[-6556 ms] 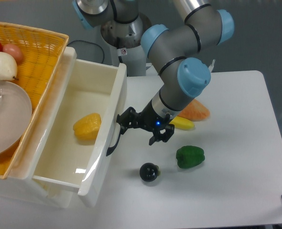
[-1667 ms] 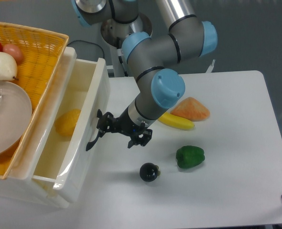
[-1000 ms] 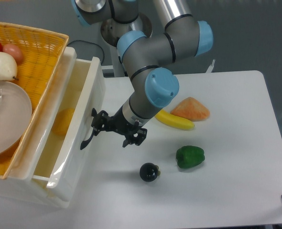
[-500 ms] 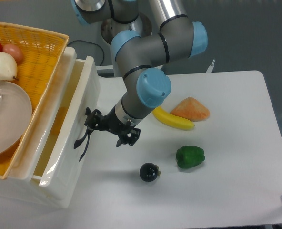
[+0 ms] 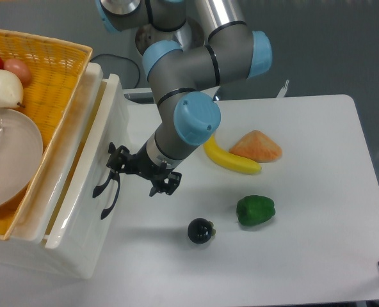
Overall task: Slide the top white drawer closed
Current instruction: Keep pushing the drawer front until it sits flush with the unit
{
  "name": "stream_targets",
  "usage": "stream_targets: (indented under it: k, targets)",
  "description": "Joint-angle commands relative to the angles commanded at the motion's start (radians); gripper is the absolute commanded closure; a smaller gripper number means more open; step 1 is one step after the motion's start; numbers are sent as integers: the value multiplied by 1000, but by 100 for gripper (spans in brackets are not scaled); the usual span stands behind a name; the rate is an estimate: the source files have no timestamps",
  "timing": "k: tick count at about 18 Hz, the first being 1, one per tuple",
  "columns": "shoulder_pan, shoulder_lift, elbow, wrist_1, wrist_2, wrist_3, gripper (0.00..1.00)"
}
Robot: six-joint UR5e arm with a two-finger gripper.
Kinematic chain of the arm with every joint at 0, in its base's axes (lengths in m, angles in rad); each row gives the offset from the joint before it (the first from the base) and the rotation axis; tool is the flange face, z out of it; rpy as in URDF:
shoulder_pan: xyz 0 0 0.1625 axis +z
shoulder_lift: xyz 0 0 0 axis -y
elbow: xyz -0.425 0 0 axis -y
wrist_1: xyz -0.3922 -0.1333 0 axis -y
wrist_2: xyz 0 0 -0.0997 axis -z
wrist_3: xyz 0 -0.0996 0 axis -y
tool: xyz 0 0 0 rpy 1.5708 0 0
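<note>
Tabletop gripper [image 5: 120, 171] meets top white drawer [image 5: 96, 169] (contents hidden).

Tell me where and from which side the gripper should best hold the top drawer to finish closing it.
Probably the black handle on the top drawer front, approached from the table side. It stands proud of the flat front, and the gripper already sits against it there, with the drawer slightly open.

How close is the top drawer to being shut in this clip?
Mostly done: the top white drawer has gone from wide open to a narrow gap along the cabinet, its contents now hidden. In hand: the pincer sits against the drawer front by the black handle, pushing. Left: the last stretch, since the front is not yet flush.
</note>
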Motion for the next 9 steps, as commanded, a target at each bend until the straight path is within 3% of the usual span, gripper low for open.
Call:
stream_targets:
  k: [9]
  targets:
    - [-5, 0, 2, 0, -14, 3, 0]
